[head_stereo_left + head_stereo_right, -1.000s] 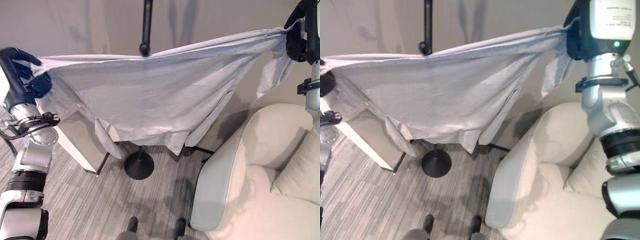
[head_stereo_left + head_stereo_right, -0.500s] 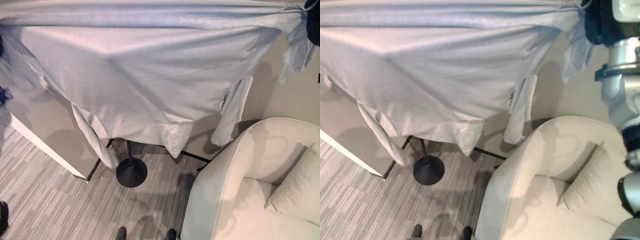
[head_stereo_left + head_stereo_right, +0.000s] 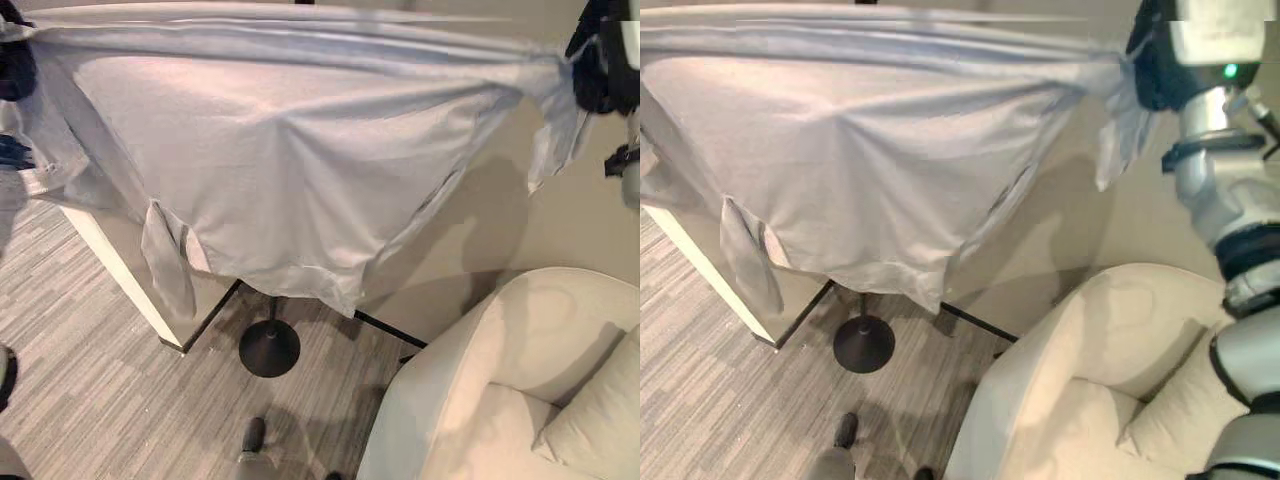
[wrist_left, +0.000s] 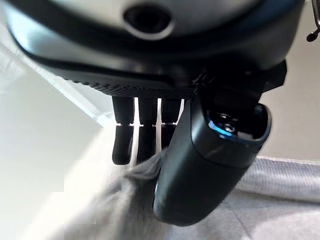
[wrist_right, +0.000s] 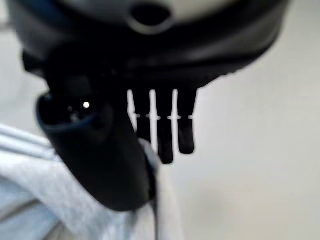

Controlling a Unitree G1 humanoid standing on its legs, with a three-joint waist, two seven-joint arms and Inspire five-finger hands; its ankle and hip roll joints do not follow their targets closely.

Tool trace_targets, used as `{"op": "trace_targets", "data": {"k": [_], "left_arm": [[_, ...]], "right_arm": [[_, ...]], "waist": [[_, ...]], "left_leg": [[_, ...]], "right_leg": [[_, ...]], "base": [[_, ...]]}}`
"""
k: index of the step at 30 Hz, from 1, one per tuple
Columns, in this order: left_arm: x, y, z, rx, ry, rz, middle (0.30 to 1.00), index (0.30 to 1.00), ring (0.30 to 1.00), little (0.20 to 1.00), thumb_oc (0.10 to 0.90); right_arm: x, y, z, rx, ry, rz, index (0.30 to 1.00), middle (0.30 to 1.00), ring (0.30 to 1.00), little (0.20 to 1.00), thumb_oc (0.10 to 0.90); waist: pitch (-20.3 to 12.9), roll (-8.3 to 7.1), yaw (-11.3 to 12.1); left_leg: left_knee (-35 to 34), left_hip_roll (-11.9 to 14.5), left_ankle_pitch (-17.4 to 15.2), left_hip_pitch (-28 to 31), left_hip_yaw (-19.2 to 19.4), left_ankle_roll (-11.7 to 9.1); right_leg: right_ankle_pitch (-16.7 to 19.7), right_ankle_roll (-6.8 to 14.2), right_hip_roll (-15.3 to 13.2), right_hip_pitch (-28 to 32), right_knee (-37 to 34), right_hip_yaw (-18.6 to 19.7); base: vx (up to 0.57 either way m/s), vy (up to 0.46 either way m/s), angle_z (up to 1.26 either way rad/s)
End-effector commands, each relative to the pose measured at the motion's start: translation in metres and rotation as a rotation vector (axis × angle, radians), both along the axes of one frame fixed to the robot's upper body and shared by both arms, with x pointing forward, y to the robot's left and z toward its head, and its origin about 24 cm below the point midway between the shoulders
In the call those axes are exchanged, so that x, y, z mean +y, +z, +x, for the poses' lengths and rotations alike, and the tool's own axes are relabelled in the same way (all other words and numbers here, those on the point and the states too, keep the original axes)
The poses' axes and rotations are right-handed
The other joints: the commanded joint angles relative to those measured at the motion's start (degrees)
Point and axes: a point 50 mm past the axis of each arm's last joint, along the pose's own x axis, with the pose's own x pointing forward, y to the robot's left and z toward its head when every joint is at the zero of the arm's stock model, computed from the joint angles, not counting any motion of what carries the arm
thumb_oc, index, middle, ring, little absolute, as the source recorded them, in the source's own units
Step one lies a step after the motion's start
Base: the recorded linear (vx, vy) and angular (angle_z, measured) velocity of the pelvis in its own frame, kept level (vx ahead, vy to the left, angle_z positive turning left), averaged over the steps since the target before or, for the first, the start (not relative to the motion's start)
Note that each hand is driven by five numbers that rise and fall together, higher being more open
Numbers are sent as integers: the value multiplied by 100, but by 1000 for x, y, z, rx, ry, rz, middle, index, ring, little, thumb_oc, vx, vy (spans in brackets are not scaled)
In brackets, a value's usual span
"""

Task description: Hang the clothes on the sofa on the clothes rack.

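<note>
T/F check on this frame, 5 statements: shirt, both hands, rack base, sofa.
1. Both hands hold the light grey shirt spread out between them. True: the left hand and the right hand each pinch its cloth.
2. The shirt lies flat on the sofa. False: it is held up in the air; the cream sofa sits lower on the robot's right with no shirt on it.
3. The rack's round black base stands on the floor below the shirt. True.
4. The right hand is open and idle. False: it is shut on the shirt.
5. A cushion rests on the sofa. True.
</note>
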Motion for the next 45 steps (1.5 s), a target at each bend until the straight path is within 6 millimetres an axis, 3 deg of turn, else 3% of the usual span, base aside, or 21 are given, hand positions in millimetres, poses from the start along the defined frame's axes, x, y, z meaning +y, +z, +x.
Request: {"op": "trace_targets", "data": {"k": [1, 3, 4, 6, 8, 11, 13, 17, 20, 21, 23, 25, 26, 28, 30, 31, 32, 38, 39, 40, 45], "left_arm": [[44, -12, -11, 151, 232, -52, 300, 300, 300, 300, 400], [44, -22, -8, 183, 237, -62, 300, 300, 300, 300, 400], [39, -42, -1, 242, 218, -81, 300, 300, 300, 300, 400], [34, -61, 5, 286, 198, -103, 300, 300, 300, 300, 400], [29, -70, 8, 305, 184, -112, 300, 300, 300, 300, 400], [27, -103, 7, 345, 168, -194, 300, 300, 300, 300, 400], [27, -114, 4, 355, 158, -226, 300, 300, 300, 300, 400], [6, -171, 0, 411, 65, -379, 300, 300, 300, 300, 400], [-14, -210, -9, 451, 1, -491, 300, 300, 300, 300, 400], [-14, -211, -9, 454, 2, -491, 300, 300, 300, 300, 400], [-54, -258, -24, 452, -129, -760, 300, 300, 300, 300, 400], [-61, -265, -28, 447, -153, -816, 300, 300, 300, 300, 400], [-74, -273, -33, 411, -209, -928, 300, 300, 300, 300, 400], [-74, -274, -34, 413, -208, -929, 300, 300, 300, 300, 400], [-97, -286, -41, 343, -304, -1157, 300, 300, 300, 300, 400], [-97, -287, -42, 344, -303, -1158, 300, 300, 300, 300, 400], [-112, -291, -44, 277, -383, -1335, 300, 300, 300, 300, 400], [-141, -296, -48, 169, -563, -1702, 300, 300, 300, 300, 400], [-142, -297, -49, 167, -578, -1734, 900, 900, 900, 900, 800], [-142, -297, -49, 167, -578, -1734, 900, 900, 900, 900, 800], [-142, -305, -55, 213, -591, -1739, 900, 900, 900, 900, 800]], "right_arm": [[-72, 23, -34, -72, -367, 108, 300, 300, 300, 300, 400], [-71, 12, -30, -39, -367, 112, 300, 300, 300, 300, 400], [-72, -11, -27, 43, -382, 115, 300, 300, 300, 300, 400], [-71, -29, -25, 93, -381, 131, 300, 300, 300, 300, 400], [-69, -37, -23, 112, -379, 132, 300, 300, 300, 300, 400], [-38, -45, -6, 115, -242, 146, 300, 300, 300, 300, 400], [-30, -48, -4, 119, -206, 142, 300, 300, 300, 300, 400], [-1, -83, 4, 168, -91, 193, 300, 300, 300, 300, 400], [30, -93, 7, 154, 35, 232, 300, 300, 300, 300, 400], [30, -94, 7, 156, 34, 232, 300, 300, 300, 300, 400], [78, -116, 0, 148, 231, 326, 300, 300, 300, 300, 400], [86, -121, -3, 152, 263, 345, 300, 300, 300, 300, 400], [104, -125, -6, 147, 337, 401, 300, 300, 300, 300, 400], [104, -126, -7, 150, 336, 402, 300, 300, 300, 300, 400], [135, -145, -14, 175, 463, 597, 300, 300, 300, 300, 400], [135, -146, -14, 176, 463, 598, 300, 300, 300, 300, 400], [156, -162, -22, 215, 549, 760, 300, 300, 300, 300, 400], [223, -206, -49, 483, 819, 1371, 300, 300, 300, 300, 400], [231, -213, -53, 557, 876, 1499, 568, 568, 568, 568, 579], [231, -213, -53, 557, 876, 1499, 900, 900, 900, 900, 800], [222, -213, -52, 584, 878, 1480, 900, 900, 900, 900, 800]], "waist": [[-673, 95, -88], [-660, 96, -86], [-620, 110, -92], [-569, 112, -96], [-526, 103, -87], [-337, 55, -132], [-321, 41, -139], [-245, 10, -142], [-185, 19, -150], [-195, 20, -149], [-128, 89, -143], [-138, 107, -148], [-126, 139, -135], [-141, 139, -138], [-146, 196, -139], [-154, 194, -141], [-170, 243, -136], [-247, 354, -114], [-263, 382, -83], [-263, 383, -85], [-309, 439, -61]], "left_leg": [[-406, -64, -208, 302, -25, 106], [-450, -69, -209, 339, -21, 117], [-517, -55, -209, 378, -19, 135], [-578, -35, -194, 384, 5, 136], [-592, -24, -185, 361, -7, 139], [-585, 23, -173, 292, 4, 148], [-592, 51, -179, 297, 34, 149], [-593, 102, -205, 350, 71, 161], [-594, 120, -197, 364, 81, 166], [-597, 121, -197, 369, 81, 165], [-659, 138, -130, 365, 99, 174], [-680, 141, -116, 369, 97, 175], [-698, 144, -97, 367, 91, 181], [-699, 145, -97, 368, 89, 181], [-706, 145, -80, 377, 83, 189], [-707, 146, -82, 379, 83, 189], [-713, 149, -70, 397, 90, 190], [-755, 154, 0, 455, 94, 154], [-773, 159, 22, 471, 86, 131], [-773, 159, 23, 471, 85, 130], [-797, 161, 43, 481, 54, 108]], "right_leg": [[-531, 268, 146, 48, 158, -23], [-517, 280, 139, 27, 153, -23], [-498, 300, 130, -19, 133, -28], [-468, 316, 127, -75, 108, -28], [-449, 321, 132, -134, 104, -14], [-386, 305, 165, -280, 87, 56], [-375, 301, 176, -294, 78, 86], [-355, 279, 207, -285, 39, 147], [-361, 254, 224, -285, 20, 182], [-362, 254, 225, -282, 19, 182], [-362, 225, 247, -292, -15, 173], [-365, 219, 250, -291, -17, 168], [-369, 205, 252, -289, -21, 152], [-369, 204, 253, -288, -22, 150], [-376, 187, 256, -268, -25, 143], [-377, 187, 256, -265, -26, 143], [-386, 176, 259, -250, -29, 140], [-396, 158, 250, -190, -39, 65], [-404, 146, 248, -173, -44, 36], [-404, 146, 248, -173, -44, 35], [-432, 137, 245, -125, -43, -35]], "base": [[35, 57, 11], [16, 35, 12], [3, 37, 5], [-25, 27, 4], [-69, -9, 5], [-79, -18, -6], [-41, -15, -21], [-24, -15, -28], [-30, -10, -20], [-27, -2, -9], [-56, -11, -16], [-34, -5, -13], [-23, 0, -8], [-8, 0, -3], [0, 0, 0], [0, 0, 0], [0, 0, 0], [11, 9, 6], [7, 11, 5], [15, 10, 4], [17, 5, 6]]}}
